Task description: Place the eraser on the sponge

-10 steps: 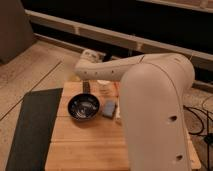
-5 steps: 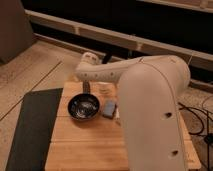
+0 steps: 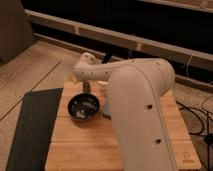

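Eraser: the blue-grey block just right of the bowl, partly hidden by the arm. Its left part shows between the bowl and the arm.

End effector (image 3: 86, 88): hangs from the wrist just behind the far rim of the bowl (image 3: 83, 107), well above the bench (image 3: 80, 145). The fingers are spread wide and nothing can be made out between them.

Bowl: black, upright, on the left half of the bench; nothing identifiable inside.

Arm (image 3: 137, 110): its pale bulk crosses the middle and right of the bench and hides part of the surface just right of the bowl.

Sponge: not identifiable. If it lies right of the bowl, the arm covers it.

Mat (image 3: 30, 130): dark, beside the bench's left edge, not involved.

Assessment: completion cannot be certified, since the sponge is not in sight and no eraser-on-sponge stack shows. The scene fits an end effector spread to take the eraser. No finding on remaining work
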You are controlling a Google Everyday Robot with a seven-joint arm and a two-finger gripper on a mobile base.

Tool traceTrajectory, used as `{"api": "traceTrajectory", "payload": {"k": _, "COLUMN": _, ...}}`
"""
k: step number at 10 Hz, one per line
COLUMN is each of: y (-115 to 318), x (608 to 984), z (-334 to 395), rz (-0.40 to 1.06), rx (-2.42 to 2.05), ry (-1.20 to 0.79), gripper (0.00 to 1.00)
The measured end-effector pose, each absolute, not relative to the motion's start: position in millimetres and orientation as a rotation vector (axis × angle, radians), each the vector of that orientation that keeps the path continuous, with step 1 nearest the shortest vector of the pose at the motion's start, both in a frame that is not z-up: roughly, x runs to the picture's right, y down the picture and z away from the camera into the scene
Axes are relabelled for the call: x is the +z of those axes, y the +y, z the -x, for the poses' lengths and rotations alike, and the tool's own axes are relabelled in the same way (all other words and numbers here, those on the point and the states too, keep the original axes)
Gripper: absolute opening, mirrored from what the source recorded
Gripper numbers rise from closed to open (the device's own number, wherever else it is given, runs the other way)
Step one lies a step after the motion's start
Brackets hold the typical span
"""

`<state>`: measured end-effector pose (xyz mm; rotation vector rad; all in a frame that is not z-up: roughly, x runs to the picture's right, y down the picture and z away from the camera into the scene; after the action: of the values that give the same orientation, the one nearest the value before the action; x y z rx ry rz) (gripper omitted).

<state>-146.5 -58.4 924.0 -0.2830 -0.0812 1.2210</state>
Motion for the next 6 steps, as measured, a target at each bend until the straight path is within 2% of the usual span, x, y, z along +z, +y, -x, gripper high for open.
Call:
{"api": "traceTrajectory", "payload": {"k": 3, "y": -45.0, "x": 956.6, "z": 142.3, "rz": 0.335, "rx": 1.249, "ry": -0.053, "gripper": 0.65}}
{"api": "traceTrajectory", "payload": {"k": 6, "y": -50.5, "x": 968.3, "z": 137.1, "rz": 0.356, "rx": 1.281, "ry": -0.076, "gripper": 0.65}}
